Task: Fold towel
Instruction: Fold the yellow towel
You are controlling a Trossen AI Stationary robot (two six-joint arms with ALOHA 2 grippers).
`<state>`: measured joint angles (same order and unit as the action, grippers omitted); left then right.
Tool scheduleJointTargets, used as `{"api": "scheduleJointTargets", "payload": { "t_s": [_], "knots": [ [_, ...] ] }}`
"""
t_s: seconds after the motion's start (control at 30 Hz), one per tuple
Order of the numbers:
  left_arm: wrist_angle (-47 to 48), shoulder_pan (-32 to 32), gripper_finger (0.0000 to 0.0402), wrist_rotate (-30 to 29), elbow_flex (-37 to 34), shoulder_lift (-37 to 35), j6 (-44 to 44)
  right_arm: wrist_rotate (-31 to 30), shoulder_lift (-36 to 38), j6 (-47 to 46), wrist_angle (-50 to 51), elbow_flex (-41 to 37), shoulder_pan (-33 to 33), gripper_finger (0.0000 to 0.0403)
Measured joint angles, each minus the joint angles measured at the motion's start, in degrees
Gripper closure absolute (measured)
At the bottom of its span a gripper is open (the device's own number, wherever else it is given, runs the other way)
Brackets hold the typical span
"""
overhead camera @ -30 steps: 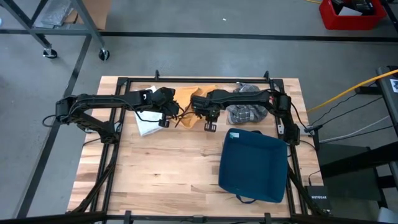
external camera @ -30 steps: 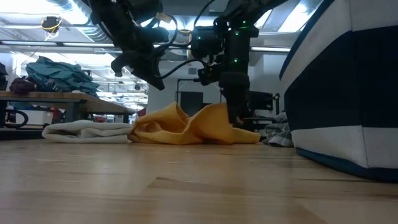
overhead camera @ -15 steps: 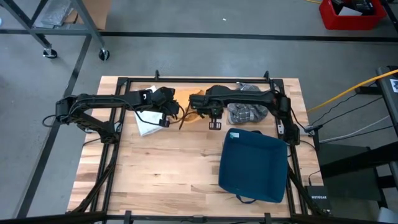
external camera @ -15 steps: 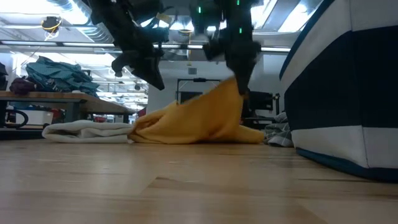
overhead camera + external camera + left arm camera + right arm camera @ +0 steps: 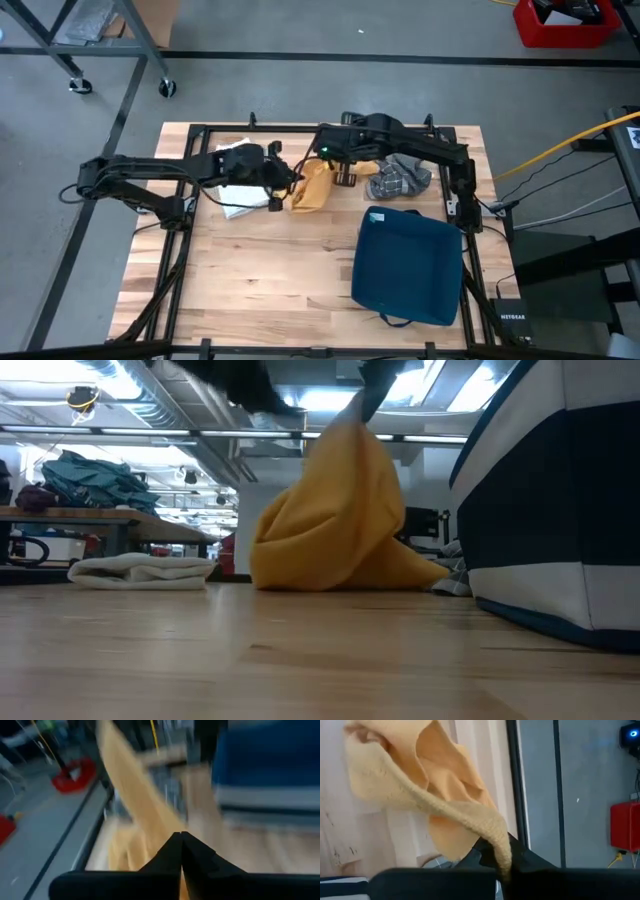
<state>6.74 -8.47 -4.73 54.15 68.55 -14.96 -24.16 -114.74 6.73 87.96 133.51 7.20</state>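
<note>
Yellow towel (image 5: 335, 520): soft terry, bunched, draped cone.

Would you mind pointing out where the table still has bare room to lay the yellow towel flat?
The widest bare stretch of table lies left of the blue bag, in front of the yellow towel. The far edge is crowded: white towel, yellow towel, grey cloth, both arms.

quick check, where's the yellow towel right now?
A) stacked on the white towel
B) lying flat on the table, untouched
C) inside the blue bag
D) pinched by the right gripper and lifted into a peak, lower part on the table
D: the right gripper is shut on an edge of the yellow towel, which rises to a peak in the low view while its lower folds rest on the table.
</note>
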Motion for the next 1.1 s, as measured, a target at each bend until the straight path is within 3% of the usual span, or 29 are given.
{"api": "scheduleJointTargets", "payload": {
  "t_s": [0.17, 0.3, 0.53, 0.83, 1.1],
  "knots": [
    [-9.5, 0.7, 0.0401, -0.7, 0.7, -5.6, 9.8, 0.8, 0.4, -0.4, -0.4, 0.0, 0.0, 0.0402],
    [-9.9, 0.1, 0.0394, -0.7, 0.7, -6.5, 17.3, 3.6, 0.1, -0.4, -4.9, 0.0, -0.1, 0.0402],
    [-7.7, 0.1, 0.0314, -1.0, 0.7, -3.4, 23.2, 4.4, -0.1, -0.4, -13.6, -0.1, -0.1, 0.0402],
    [-13.9, 0.1, 0.0219, -2.3, 0.7, 0.6, 25.0, 6.1, -0.7, -0.4, -17.3, -0.1, -0.1, 0.0403],
    [-13.4, -1.3, 0.0211, -8.5, 0.7, 3.1, 21.4, 10.7, -0.7, -2.3, -17.9, -0.1, -0.1, 0.0403]
  ]
}}
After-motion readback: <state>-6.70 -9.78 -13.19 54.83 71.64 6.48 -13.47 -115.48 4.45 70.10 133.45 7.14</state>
